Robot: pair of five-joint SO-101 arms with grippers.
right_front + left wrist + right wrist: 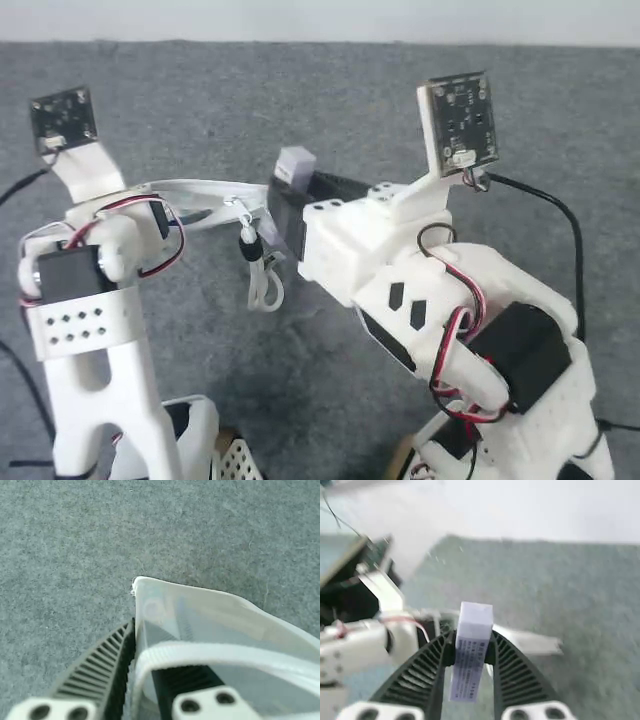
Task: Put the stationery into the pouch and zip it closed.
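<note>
My left gripper (142, 647) is shut on the rim of a translucent white pouch (220, 617), held off the grey carpet. Some items show faintly through its wall. In the high view the pouch (205, 190) stretches from the left arm towards the right arm, and a white cord loop (264, 278) hangs below it. My right gripper (470, 642) is shut on a white eraser (474, 617) in a printed sleeve. The eraser (296, 164) stands upright just above the pouch's far end (532, 641).
Grey carpet (200, 90) covers the whole table, with open room beyond the arms. A black cable (560, 215) runs along the right side. The left arm's white body (360, 640) lies to the left of the eraser in the right wrist view.
</note>
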